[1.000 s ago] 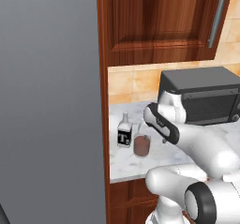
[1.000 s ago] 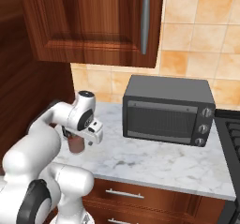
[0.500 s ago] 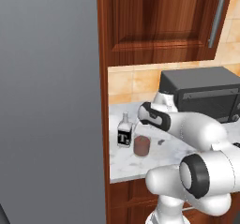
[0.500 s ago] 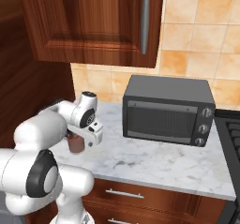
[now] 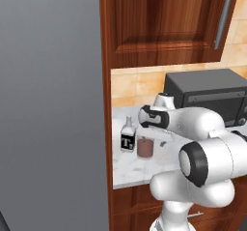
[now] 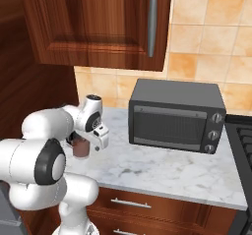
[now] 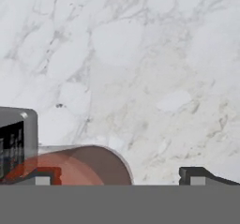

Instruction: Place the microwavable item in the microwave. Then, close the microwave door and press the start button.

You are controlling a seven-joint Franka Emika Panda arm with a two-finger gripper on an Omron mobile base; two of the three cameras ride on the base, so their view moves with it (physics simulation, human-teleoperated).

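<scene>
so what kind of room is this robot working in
Most likely a home kitchen: a marble counter under a wooden wall cabinet, a tiled backsplash, and a dark boxy countertop oven.

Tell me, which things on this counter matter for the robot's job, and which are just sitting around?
For the job:
- glass tumbler of reddish-brown liquid
- robot's gripper, jaws open above it
- dark countertop oven

Just sitting around:
- small bottle with black label
- marble counter
</scene>
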